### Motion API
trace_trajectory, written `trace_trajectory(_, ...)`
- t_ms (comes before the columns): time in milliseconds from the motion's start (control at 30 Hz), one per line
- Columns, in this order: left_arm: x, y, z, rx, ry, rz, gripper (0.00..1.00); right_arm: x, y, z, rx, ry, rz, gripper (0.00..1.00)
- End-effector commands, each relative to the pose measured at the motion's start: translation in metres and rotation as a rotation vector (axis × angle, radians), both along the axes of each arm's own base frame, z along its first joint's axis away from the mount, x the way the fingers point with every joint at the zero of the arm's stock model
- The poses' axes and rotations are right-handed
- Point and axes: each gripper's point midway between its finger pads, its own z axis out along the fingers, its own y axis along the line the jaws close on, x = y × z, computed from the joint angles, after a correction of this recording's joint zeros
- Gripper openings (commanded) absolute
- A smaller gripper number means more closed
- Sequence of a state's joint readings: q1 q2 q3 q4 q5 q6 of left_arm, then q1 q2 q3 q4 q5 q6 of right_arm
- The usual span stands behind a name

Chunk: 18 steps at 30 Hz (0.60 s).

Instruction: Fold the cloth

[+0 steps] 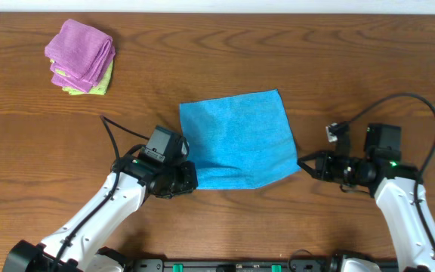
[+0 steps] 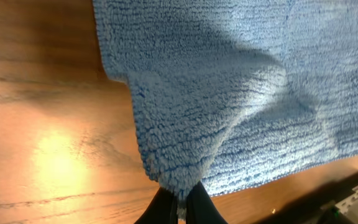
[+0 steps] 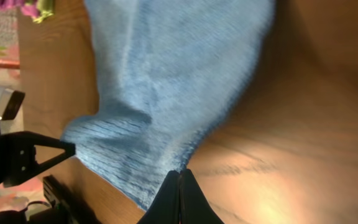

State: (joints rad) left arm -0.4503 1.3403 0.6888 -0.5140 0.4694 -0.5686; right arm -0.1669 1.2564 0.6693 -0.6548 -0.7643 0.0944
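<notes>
The wooden table (image 1: 338,60) is the largest thing here, a brown, grain-streaked, smooth surface with a soft shine under the lamp.

One blue cloth (image 1: 236,140) lies near the table's middle. It is a roughly square piece of fuzzy, ribbed terry, mostly flat. In the wrist views its near edge rises in soft folds at both near corners.

Two white-and-black arms reach in from the near side. The left gripper (image 2: 180,208) is pinched tight on the cloth's near left corner, with the pile bunching into its dark fingertips. The right gripper (image 3: 179,186) is clenched on the near right corner, its fingers pressed together with the fabric edge drawn up to them.

One small stack sits at the far left, well apart from the cloth. It has purple folded cloths (image 1: 81,53) on top and a yellow-green one (image 1: 104,81) peeking out beneath. I cannot count the purple layers.

One thin black cable (image 1: 421,113) loops above the right arm.
</notes>
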Motion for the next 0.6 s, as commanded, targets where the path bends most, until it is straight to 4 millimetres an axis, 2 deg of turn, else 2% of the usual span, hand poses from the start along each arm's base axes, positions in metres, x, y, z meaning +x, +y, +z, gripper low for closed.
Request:
trace_trajectory(0, 0.021, 0.006, 0.011, 0.033, -0.077, 0.017, 0.06, 0.005, 0.015, 0.005, 0.025, 0.003, -0.007, 0.02)
trace_trajectory(100, 0.033, 0.012, 0.016, 0.050, -0.111, 0.039, 0.06, 0.020, 0.021, 0.010, 0.019, -0.039, -0.033, 0.02)
trace_trajectory(267, 0.064, 0.026, 0.032, 0.031, -0.192, 0.108, 0.06, 0.047, 0.028, 0.018, 0.019, -0.118, -0.078, 0.01)
trace_trajectory(567, 0.114, 0.029, 0.047, -0.016, -0.271, 0.105, 0.06, 0.092, 0.025, 0.007, 0.015, -0.127, -0.135, 0.01)
